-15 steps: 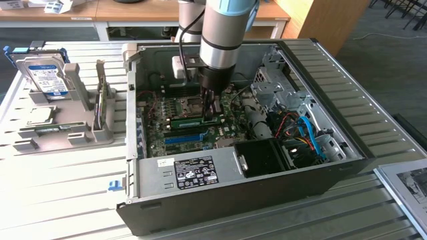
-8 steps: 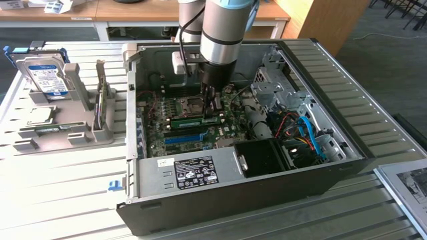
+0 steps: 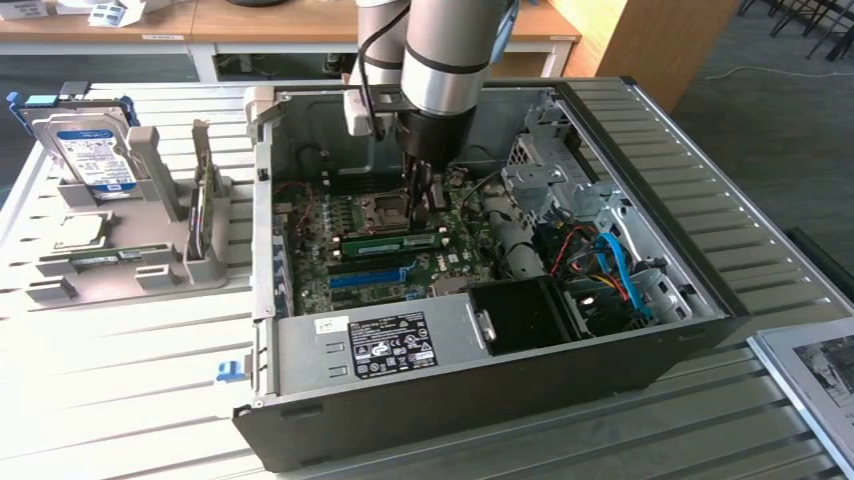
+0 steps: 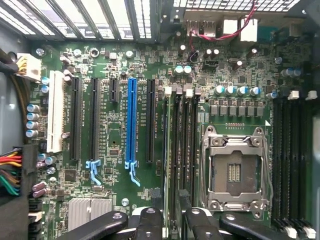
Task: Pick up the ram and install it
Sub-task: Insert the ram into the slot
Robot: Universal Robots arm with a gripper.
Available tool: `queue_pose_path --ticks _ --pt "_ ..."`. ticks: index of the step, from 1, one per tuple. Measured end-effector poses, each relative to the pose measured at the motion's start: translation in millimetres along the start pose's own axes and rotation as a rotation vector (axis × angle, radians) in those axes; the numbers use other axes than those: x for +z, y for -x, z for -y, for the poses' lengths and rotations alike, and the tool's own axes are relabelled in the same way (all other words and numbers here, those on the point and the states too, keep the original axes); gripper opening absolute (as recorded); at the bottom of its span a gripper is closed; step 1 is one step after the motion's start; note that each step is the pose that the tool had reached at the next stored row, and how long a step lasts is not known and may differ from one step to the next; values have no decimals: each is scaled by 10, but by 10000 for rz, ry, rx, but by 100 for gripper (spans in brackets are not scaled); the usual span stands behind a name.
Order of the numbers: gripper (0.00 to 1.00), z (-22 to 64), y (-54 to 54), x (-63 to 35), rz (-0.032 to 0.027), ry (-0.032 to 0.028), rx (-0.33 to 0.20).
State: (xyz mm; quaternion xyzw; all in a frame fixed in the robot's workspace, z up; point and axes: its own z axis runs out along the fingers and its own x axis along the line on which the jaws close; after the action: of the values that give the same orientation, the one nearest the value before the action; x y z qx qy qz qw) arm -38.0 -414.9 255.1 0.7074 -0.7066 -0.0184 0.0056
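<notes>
Slatted table (image 3: 107, 380) | ram (image 3: 394, 243) upright on motherboard (image 3: 314, 285) | gripper (image 3: 426, 212) spread above | PSU label (image 3: 387, 340) illegible

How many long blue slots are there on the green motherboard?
1: the long blue plastic slot stands between black slots on the green motherboard; others may be hidden.

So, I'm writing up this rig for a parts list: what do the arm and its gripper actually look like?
The arm is a silver-grey tube with dark bands at the joints, and a black cable runs beside it. A white block sits at the wrist. The gripper is black and slim, with glossy linked fingers joined by silver pins.
</notes>
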Motion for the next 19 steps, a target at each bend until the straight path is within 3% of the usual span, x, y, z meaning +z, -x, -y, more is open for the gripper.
queue_pose_path --ticks 19 --pt "25 -13 7 -385 0 0 0"
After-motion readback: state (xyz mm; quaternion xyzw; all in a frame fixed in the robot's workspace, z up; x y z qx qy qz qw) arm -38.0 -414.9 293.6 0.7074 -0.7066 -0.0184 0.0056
